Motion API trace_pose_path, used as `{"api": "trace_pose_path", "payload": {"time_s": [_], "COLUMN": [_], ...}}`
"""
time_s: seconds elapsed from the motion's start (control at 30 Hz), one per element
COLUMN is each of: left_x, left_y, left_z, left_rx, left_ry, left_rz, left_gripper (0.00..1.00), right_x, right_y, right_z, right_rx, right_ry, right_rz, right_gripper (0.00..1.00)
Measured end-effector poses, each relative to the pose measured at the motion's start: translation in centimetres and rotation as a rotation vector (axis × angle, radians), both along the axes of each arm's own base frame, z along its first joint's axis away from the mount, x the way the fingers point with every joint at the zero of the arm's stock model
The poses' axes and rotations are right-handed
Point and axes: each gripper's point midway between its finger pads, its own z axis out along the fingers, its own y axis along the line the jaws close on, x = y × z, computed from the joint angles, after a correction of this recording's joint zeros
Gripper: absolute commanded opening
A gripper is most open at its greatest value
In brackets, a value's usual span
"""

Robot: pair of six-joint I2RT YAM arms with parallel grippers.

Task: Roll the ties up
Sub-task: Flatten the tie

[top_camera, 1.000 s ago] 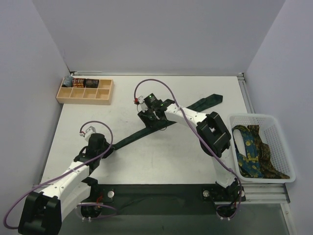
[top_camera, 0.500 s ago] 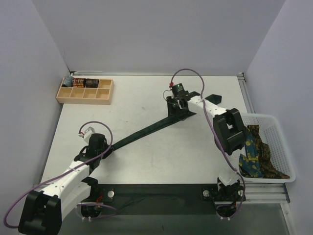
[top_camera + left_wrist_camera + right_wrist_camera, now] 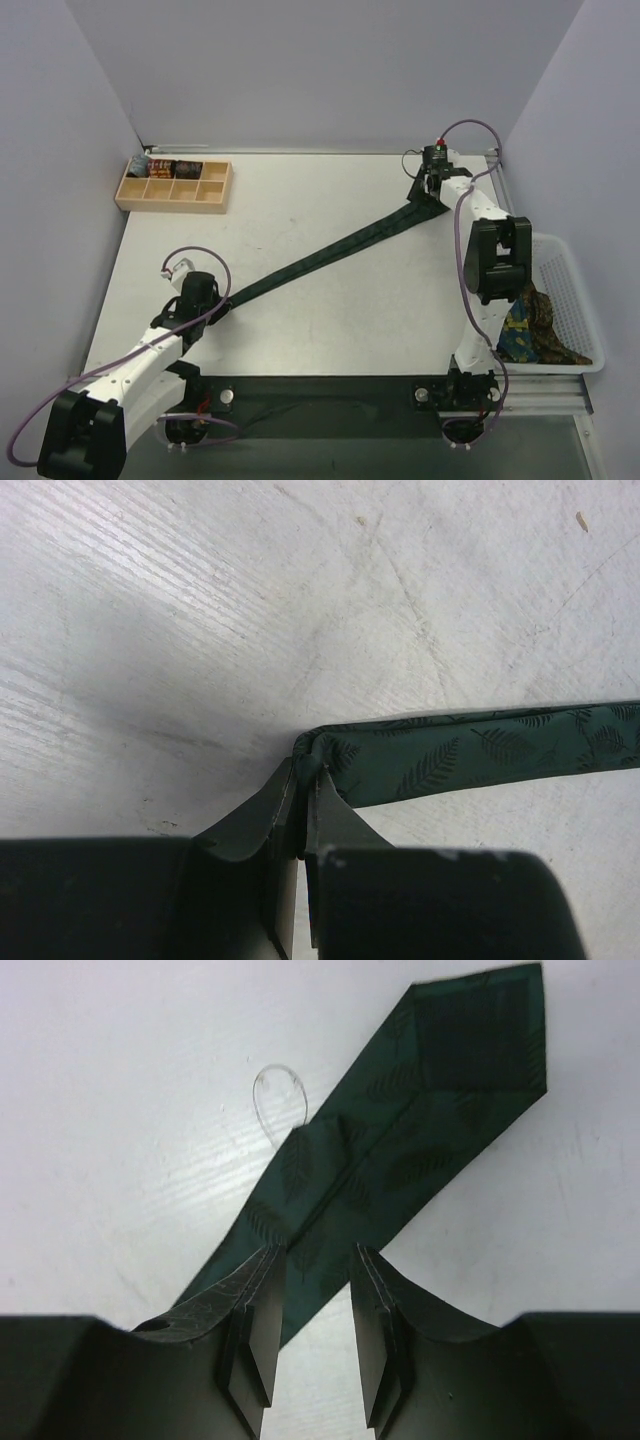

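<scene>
My right gripper (image 3: 428, 190) has swept from mid-frame up into the upper right corner of the overhead view, running along the dark green tie (image 3: 320, 255) toward its broad end, and its jaws have narrowed on the way. In the right wrist view that gripper (image 3: 312, 1260) stands part open, fingers apart. The tie (image 3: 400, 1150) runs up from the gap to its wide tip at the upper right. I see no pinch on the cloth there.

My left gripper (image 3: 305, 780) is closed tight on the folded narrow end at the lower centre of its view, and the tie (image 3: 470, 755) leads off to the right edge. Overhead, this gripper (image 3: 215, 305) sits at the lower left.

So the tie now lies drawn out straight, a diagonal from lower left to upper right across the table (image 3: 300, 190). I judge it laid ready for rolling, with no rolling begun. The other ties (image 3: 535, 330) wait in the white basket (image 3: 560, 368) at the right edge. The wooden tray (image 3: 172, 205) sits at the upper left.
</scene>
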Motion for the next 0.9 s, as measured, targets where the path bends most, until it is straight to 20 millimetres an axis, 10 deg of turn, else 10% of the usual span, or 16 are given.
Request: {"api": "trace_pose_path", "payload": {"time_s": [0.23, 0.9], "left_x": [-0.2, -0.8], "left_y": [0.1, 0.3], "left_z": [-0.1, 0.0], "left_rx": [0.007, 0.01], "left_ry": [0.013, 0.024], "left_rz": [-0.003, -0.001], "left_gripper": [0.0, 0.0], "right_x": [3.6, 4.6], "right_y": [-2.0, -1.5], "right_z": [-0.6, -4.8], "right_rx": [0.039, 0.207], "right_ry": [-0.031, 0.032], "right_rz": [-0.053, -0.065], "right_gripper": [0.34, 0.33]}}
